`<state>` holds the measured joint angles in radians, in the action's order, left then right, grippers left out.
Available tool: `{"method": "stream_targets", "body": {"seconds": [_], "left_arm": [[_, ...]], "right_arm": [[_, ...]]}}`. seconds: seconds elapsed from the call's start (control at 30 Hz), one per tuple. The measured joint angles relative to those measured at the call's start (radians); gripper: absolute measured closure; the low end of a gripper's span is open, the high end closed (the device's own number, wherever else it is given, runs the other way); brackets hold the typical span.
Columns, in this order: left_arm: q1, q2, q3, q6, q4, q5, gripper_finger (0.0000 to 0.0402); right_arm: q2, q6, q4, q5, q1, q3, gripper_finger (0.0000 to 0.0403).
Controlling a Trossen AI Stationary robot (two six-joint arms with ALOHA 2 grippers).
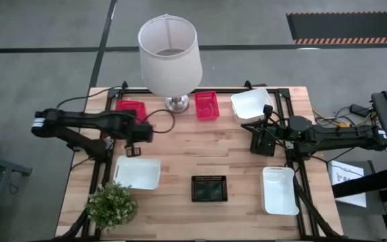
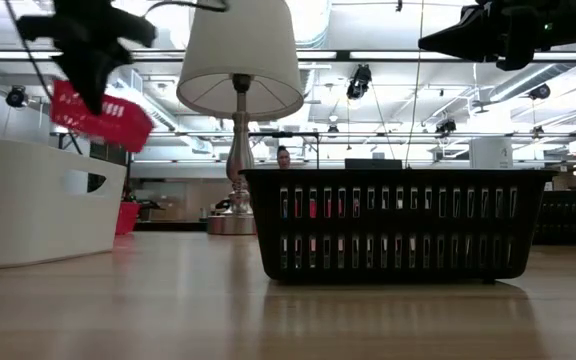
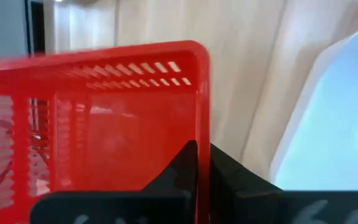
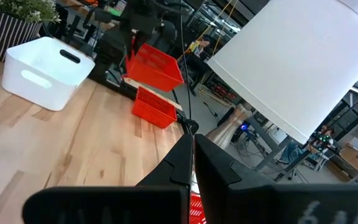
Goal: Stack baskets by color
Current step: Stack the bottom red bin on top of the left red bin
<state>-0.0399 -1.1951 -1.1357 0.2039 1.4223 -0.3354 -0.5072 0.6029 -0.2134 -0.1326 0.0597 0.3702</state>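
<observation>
My left gripper [image 3: 202, 152] is shut on a red lattice basket [image 2: 103, 115] and holds it in the air over the table's far left. A second red basket [image 4: 155, 107] rests on its base on the table just below it. A third red basket [image 1: 207, 105] stands by the lamp. White baskets sit at the near left [image 1: 138, 173], near right [image 1: 280, 190] and far right [image 1: 250, 104]. A black basket [image 1: 209, 188] stands at the near middle. My right gripper [image 4: 192, 142] is shut and held level above the table's right side, touching nothing. My left gripper pinches one wall of the red basket [image 3: 202, 118] near a corner, with one finger [image 3: 179, 171] inside and the other outside. The fingers come steeply from above. The basket hangs tilted below them [image 4: 154, 65], lifted clear of the table and of the red basket beneath.
A lamp with a white shade [image 1: 170, 50] stands at the far middle, between the red baskets. A small green potted plant [image 1: 113, 205] sits at the near left corner. Bare wood lies in the table's middle [image 1: 200, 148].
</observation>
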Motion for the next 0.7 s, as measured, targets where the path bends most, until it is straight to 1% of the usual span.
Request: {"method": "stream_targets", "body": {"seconds": [0.1,0.2,0.3,0.37,0.5,0.6,0.7], "left_arm": [[0.000,0.077,0.098,-0.001,-0.011,-0.054,0.0402],[0.001,0.132,0.189,-0.001,-0.030,-0.146,0.0402],[0.004,0.170,0.264,0.004,-0.042,-0.200,0.0402],[0.011,0.183,0.303,0.046,-0.074,-0.224,0.0402],[0.028,0.182,0.328,0.069,-0.148,-0.225,0.0401],[0.032,0.169,0.334,0.049,-0.141,-0.241,0.0401],[0.043,0.158,0.337,0.049,-0.168,-0.248,0.0401]], "right_arm": [[0.000,0.000,0.000,0.000,0.000,0.000,0.0394],[0.000,0.000,0.000,0.000,0.000,0.000,0.0394],[0.000,0.001,-0.001,0.001,0.000,0.000,0.0394],[0.000,0.002,-0.001,0.001,0.000,0.000,0.0394],[0.000,0.003,-0.002,0.001,0.000,0.000,0.0394],[0.000,0.012,-0.004,0.001,0.000,0.000,0.0394],[0.000,0.011,-0.005,0.001,0.000,0.000,0.0394]]}}
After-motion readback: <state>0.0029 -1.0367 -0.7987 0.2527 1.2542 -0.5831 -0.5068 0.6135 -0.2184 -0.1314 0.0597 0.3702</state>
